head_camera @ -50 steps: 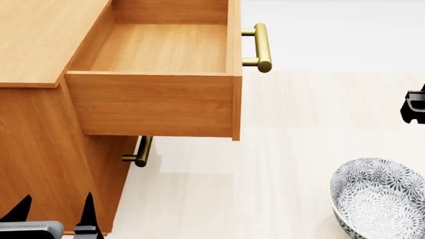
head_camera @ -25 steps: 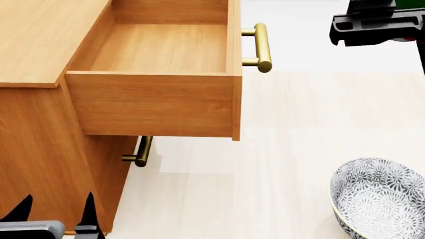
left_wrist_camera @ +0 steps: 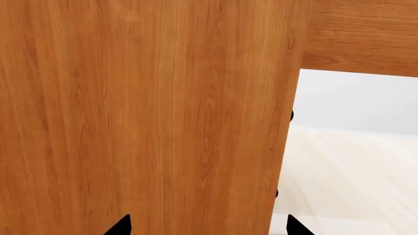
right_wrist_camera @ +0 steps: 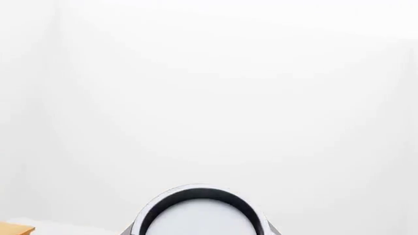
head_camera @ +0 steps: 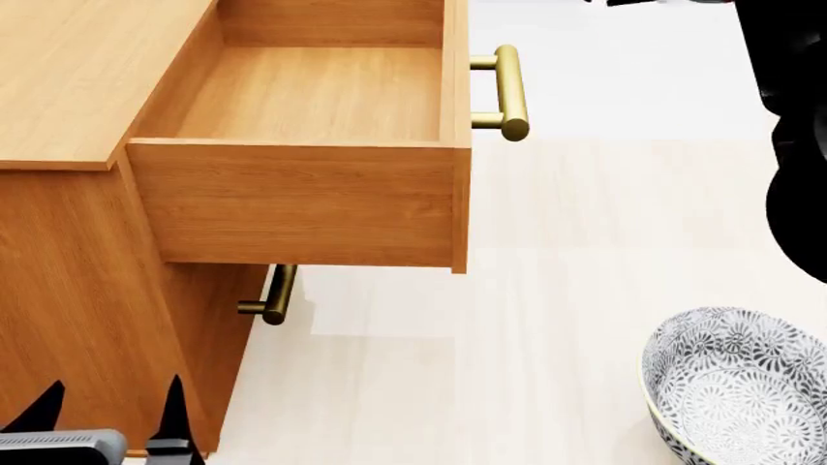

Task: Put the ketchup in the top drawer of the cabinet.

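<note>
The cabinet [head_camera: 77, 242] stands at the left of the head view, and its top drawer [head_camera: 310, 97] is pulled open and empty, brass handle [head_camera: 510, 92] towards the right. The ketchup shows only in the right wrist view, as a silver lid [right_wrist_camera: 199, 218] close under the camera against a white wall. It is held high in my right gripper, whose fingers are hidden. My right arm [head_camera: 795, 145] is a dark shape at the upper right, right of the drawer. My left gripper [head_camera: 104, 415] is open and empty, low beside the cabinet's side [left_wrist_camera: 144, 117].
A grey-white patterned bowl [head_camera: 743, 387] sits on the pale floor at the lower right. The lower drawer's brass handle [head_camera: 271, 295] sticks out beneath the open drawer. Pale floor [head_camera: 582, 242] lies between the cabinet and the bowl.
My right arm has swung upward at the right; its gripper has risen past the top edge of the head view. The left gripper, drawer and bowl have not moved.
</note>
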